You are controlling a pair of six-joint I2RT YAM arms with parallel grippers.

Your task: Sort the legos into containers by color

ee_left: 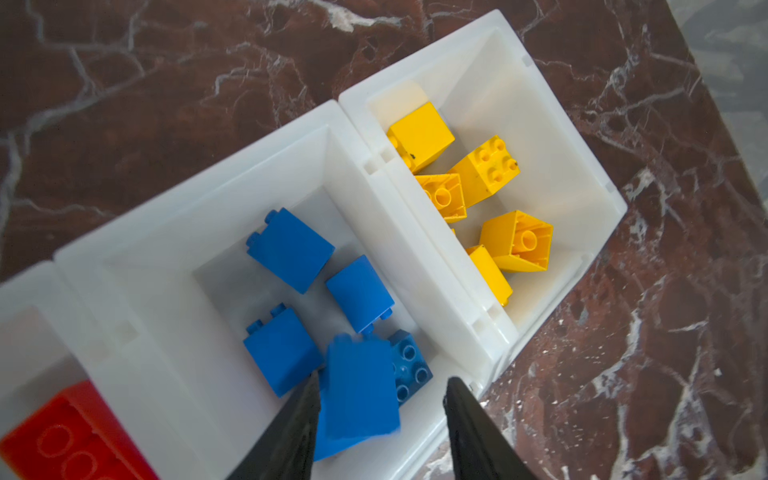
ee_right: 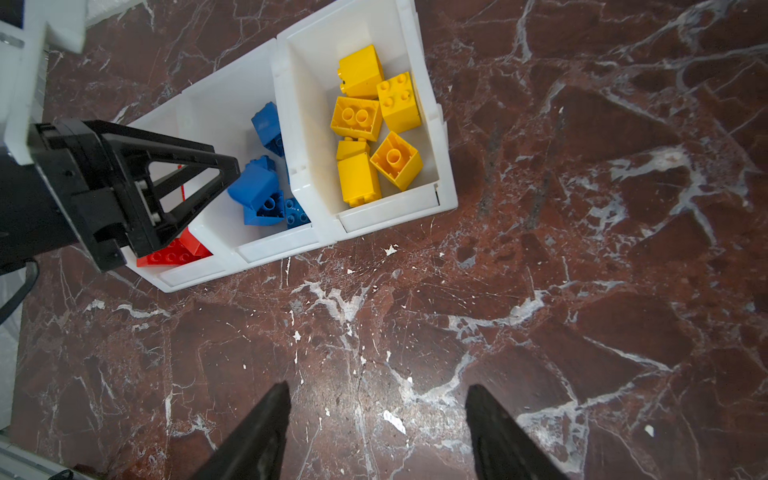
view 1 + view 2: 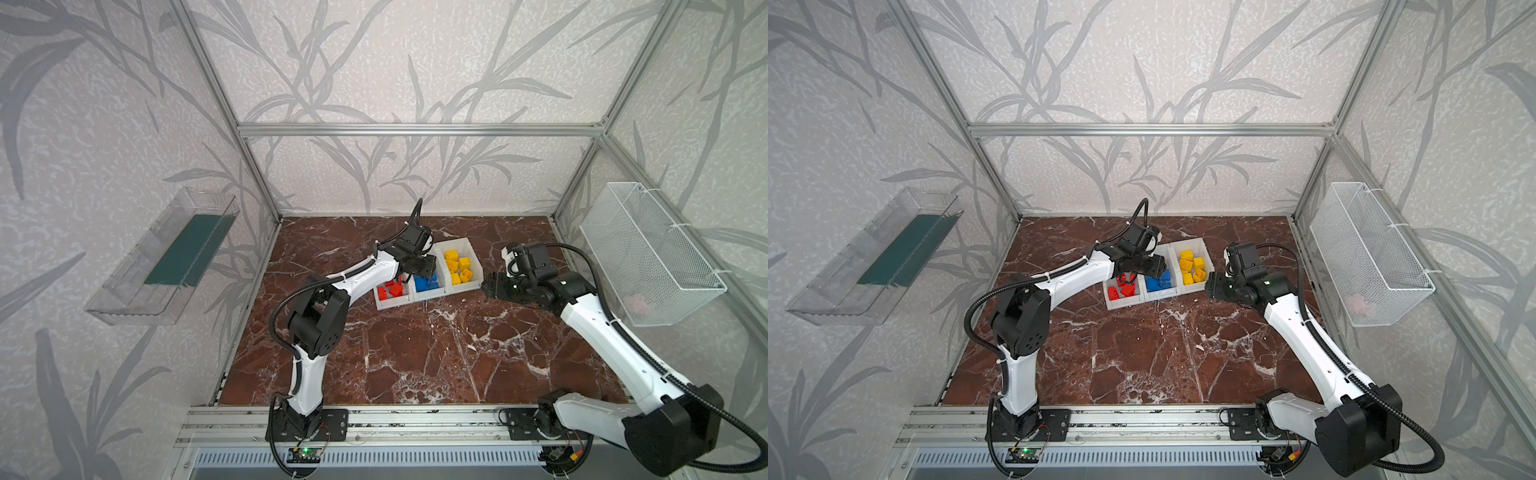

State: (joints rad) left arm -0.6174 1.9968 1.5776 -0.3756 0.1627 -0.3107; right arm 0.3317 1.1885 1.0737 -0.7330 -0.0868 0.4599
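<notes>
Blue lego (image 1: 357, 399) sits between left tool's (image 1: 382, 377) released jaws over the middle bin (image 1: 166, 249); right tool (image 2: 377, 387) gapes empty.

- No legible text, label, brand, number or sign in any view.
- Stud tops of the yellow bricks (image 1: 494, 162) and of the red brick (image 1: 62, 440): too blurred to make out any lettering.
- Small circuit board (image 3: 304, 455) on the front rail: markings too small to read.
</notes>
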